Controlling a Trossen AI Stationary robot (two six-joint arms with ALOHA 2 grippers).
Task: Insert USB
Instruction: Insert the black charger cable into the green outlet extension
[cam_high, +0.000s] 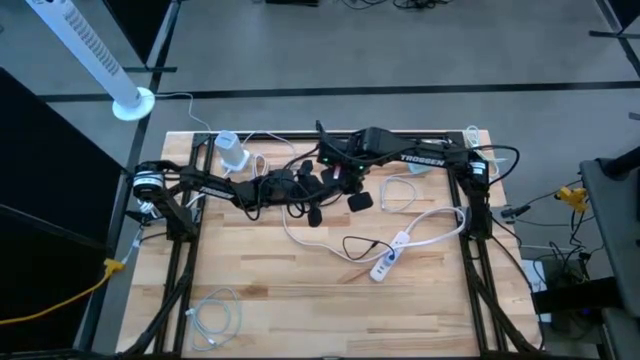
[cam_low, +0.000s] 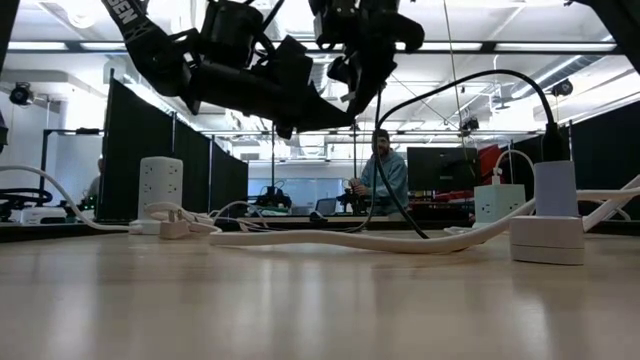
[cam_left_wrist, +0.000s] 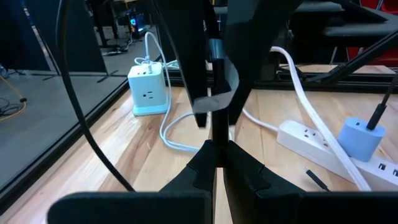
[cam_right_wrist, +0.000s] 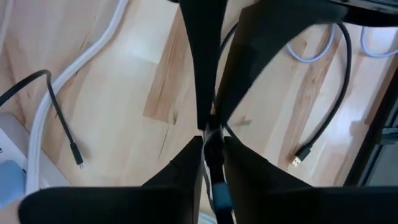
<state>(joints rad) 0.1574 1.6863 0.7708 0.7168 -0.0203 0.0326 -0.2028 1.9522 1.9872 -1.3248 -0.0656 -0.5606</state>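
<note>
- Above the rear middle of the table (cam_high: 300, 300), both arms meet in the air, well clear of the wood, with the task's cable between them.
- The left gripper (cam_left_wrist: 217, 146) has its fingers pressed together on a thin black cable (cam_left_wrist: 217, 127), which runs straight up from its tips.
- The right gripper (cam_right_wrist: 211, 140) faces it from the other side, fingers still slightly open around the same line. A silvery piece there is most likely a tie around the cable, though its outline is hard to make out.
- The likely targets lie on the table below: a white power strip (cam_left_wrist: 305, 137) carrying a blue adapter (cam_left_wrist: 360, 137), and a pale cube outlet (cam_left_wrist: 149, 93) farther off. Which port is meant cannot be told.
- Risk, slip: the cable is thin and the left grip is on a narrow surface, so a pull from either arm could twist it or drag it out of the fingers.
- Risk, tension: once both arms hold one short stretch of cable, moving apart would strain it, while moving together would buckle it and tilt the plug off its line.
- Risk, snag: several white and black leads loop across the table, so a descent to the strip could catch one and shift the strip.
- Risk, orientation: if the plug is turned the wrong way it will jam at the port.
</note>
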